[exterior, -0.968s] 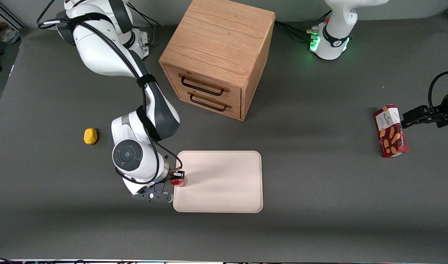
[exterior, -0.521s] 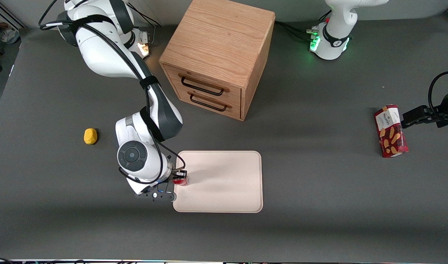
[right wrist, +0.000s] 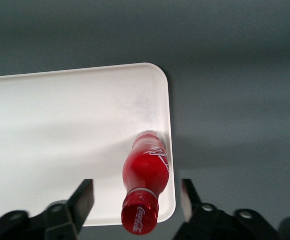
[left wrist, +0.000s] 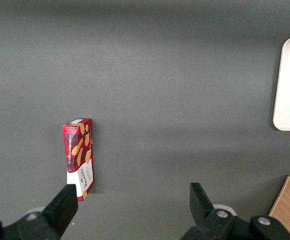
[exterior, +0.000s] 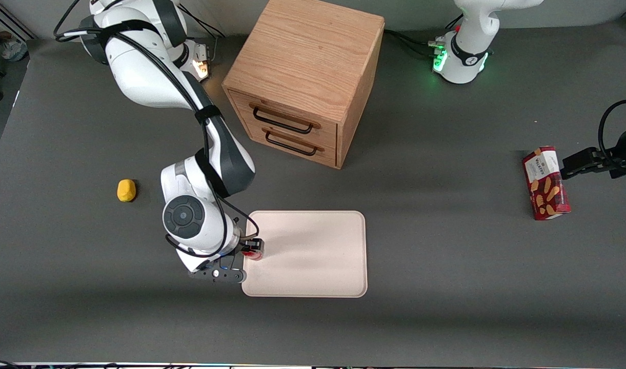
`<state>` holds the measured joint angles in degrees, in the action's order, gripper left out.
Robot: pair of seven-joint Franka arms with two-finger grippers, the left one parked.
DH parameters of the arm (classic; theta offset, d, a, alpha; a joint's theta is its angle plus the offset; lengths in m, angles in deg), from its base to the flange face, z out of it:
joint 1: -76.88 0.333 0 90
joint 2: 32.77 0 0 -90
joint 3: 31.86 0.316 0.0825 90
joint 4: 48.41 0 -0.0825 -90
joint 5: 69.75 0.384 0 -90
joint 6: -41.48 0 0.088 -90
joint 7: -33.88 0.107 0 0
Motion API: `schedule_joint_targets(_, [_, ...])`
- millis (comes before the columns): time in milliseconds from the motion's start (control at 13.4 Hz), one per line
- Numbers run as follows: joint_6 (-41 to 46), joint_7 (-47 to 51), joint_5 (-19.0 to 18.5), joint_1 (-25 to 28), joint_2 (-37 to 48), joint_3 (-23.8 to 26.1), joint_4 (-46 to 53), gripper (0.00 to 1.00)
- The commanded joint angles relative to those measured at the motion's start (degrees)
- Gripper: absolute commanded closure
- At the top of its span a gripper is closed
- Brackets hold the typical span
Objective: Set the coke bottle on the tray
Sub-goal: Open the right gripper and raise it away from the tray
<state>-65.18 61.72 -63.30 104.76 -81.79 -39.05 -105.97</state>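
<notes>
coke bottle [right wrist: 146,180] stands upright on tray [right wrist: 60,140] near its edge, gripper [right wrist: 136,200] fingers spread clear of it; placement looks done, only retreat left.

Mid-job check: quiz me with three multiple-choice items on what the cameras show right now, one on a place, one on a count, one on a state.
1. Where does the small glossy red coke bottle stand?
A. on the pale cream-pink rectangular tray, near its edge toward the working arm's end
B. on top of the wooden cabinet
C. beside the yellow lump

2. How many drawer handles show on the wooden two-drawer cabinet?
A. one
B. two
C. four

3. How are the right arm's gripper fingers?
A. shut on the bottle
B. open, one on each side of the bottle's cap
C. shut on the tray rim

Answers: 1 A, the right wrist view shows its base on the tray by the middle of a short edge. 2 B, two dark handles sit one above the other. 3 B, both fingers stand clear of the bottle.
</notes>
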Motion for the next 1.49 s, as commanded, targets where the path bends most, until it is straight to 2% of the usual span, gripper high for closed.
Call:
schedule_joint_targets(0, [5.7,0.0,-0.4,0.1,4.9,0.0,-0.9,0.00])
schedule_joint_targets(596, [31.7,-0.1,-0.5,-0.5,21.6,0.0,-1.1,0.00])
schedule_joint_targets(819, [39.7,-1.1,-0.3,-3.3,26.5,0.2,-1.1,0.00])
schedule_joint_targets(1043, [44.0,-3.3,-0.4,-6.8,29.6,1.4,-1.9,0.00])
schedule_joint_targets(1191, [44.1,-7.5,-1.0,-10.6,33.7,2.6,-6.7,0.00])
schedule_joint_targets(1415, [43.0,-16.6,-4.9,-16.8,37.6,4.6,-11.8,0.00])
